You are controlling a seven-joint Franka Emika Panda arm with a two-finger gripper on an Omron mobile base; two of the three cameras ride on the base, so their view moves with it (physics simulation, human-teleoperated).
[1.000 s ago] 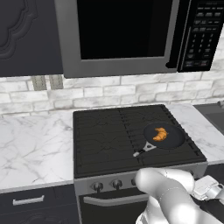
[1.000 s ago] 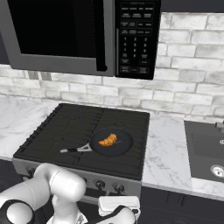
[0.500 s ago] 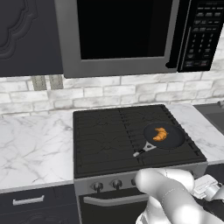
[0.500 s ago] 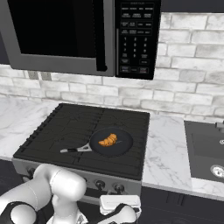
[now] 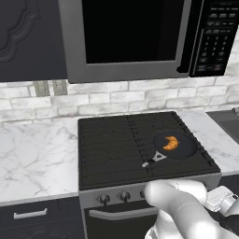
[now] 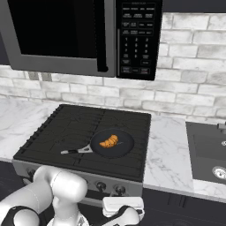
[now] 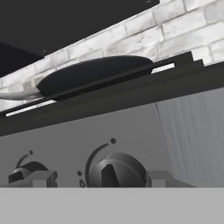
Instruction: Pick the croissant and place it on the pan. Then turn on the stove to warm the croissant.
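From the left base view, the croissant [image 5: 171,143] lies in the pan [image 5: 183,150]. The pan sits on the right front part of the stove [image 5: 112,149], and its handle points to the front left. Small round knobs [image 5: 124,196] sit in a row on the stove's silver front. The white arm [image 5: 186,210] bends low in front of them. A white marble table [image 5: 32,158] is beside the stove. A big microwave [image 5: 140,37] hangs above.

From the right base view, the croissant [image 6: 108,141] is in the middle of the pan [image 6: 122,145], on the stove [image 6: 79,128]. The hand [image 6: 123,207] is down low, in front of the knobs. A dark sink [image 6: 207,152] is off to the right.

In the hand view, a dark round knob [image 7: 116,171] is very close, right in front. A grey finger tip [image 7: 162,178] pokes up on each side of it. The fingers are partly open around the knob. I cannot tell if they touch it. Another knob [image 7: 24,173] is to its left. The pan [image 7: 94,72] sits up on the stove top, seen from the side.
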